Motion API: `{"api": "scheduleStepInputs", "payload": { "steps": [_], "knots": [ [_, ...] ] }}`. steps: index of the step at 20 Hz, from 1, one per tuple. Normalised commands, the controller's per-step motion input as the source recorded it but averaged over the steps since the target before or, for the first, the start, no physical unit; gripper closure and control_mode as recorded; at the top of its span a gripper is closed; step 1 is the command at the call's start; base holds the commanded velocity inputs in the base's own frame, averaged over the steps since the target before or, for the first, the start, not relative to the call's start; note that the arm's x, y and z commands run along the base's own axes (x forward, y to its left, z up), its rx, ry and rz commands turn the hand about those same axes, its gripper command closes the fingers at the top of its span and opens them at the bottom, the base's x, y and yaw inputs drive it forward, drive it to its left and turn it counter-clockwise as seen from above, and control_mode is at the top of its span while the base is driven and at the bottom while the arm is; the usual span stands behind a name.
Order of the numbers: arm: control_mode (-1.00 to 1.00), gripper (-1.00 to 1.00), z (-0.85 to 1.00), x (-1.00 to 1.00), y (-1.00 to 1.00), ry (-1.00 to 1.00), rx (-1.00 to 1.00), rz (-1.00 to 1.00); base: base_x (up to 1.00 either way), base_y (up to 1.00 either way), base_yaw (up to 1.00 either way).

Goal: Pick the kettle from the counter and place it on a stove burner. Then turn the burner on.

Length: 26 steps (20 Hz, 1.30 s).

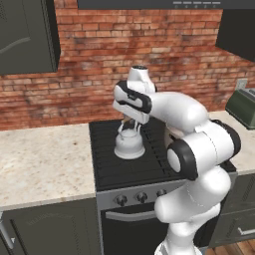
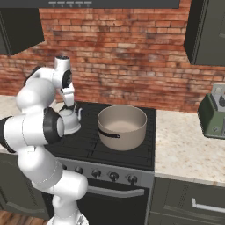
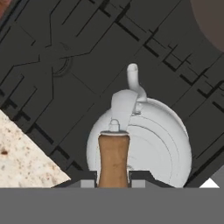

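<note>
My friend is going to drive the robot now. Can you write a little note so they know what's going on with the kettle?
End effector: shut on the kettle's wooden handle, fingers either side of it.
Kettle: over the cooktop's left side, on or just above the grate; I can't tell if it is resting yet.
Burner: a free one lies just beyond the kettle.
Pot: on the right side of the cooktop.
Done: kettle picked off the counter and brought to the stove.
Left: set it squarely on a burner, let go, then turn that burner's knob at the front.
</note>
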Motion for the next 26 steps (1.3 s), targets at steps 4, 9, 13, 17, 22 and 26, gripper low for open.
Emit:
{"api": "scheduleStepInputs", "payload": {
  "steps": [4,9,13,17,22,26],
  "knots": [
    [-1.00,1.00,-0.03,0.00,0.00,0.05,0.06,0.01,0.00,0.00,0.00],
    [-1.00,1.00,0.00,0.00,0.00,0.00,0.00,0.00,0.00,0.00,0.00],
    [-1.00,1.00,-0.09,0.00,0.00,0.00,0.06,0.00,0.00,0.00,0.00],
    [-1.00,1.00,-0.22,0.00,0.00,0.00,0.07,0.00,0.00,0.00,0.00],
    [-1.00,1.00,-0.20,0.00,0.00,0.00,0.06,0.00,0.00,0.00,0.00],
    [-1.00,1.00,-0.06,0.00,0.00,0.00,0.03,0.00,0.00,0.00,0.00]
  ]
}}
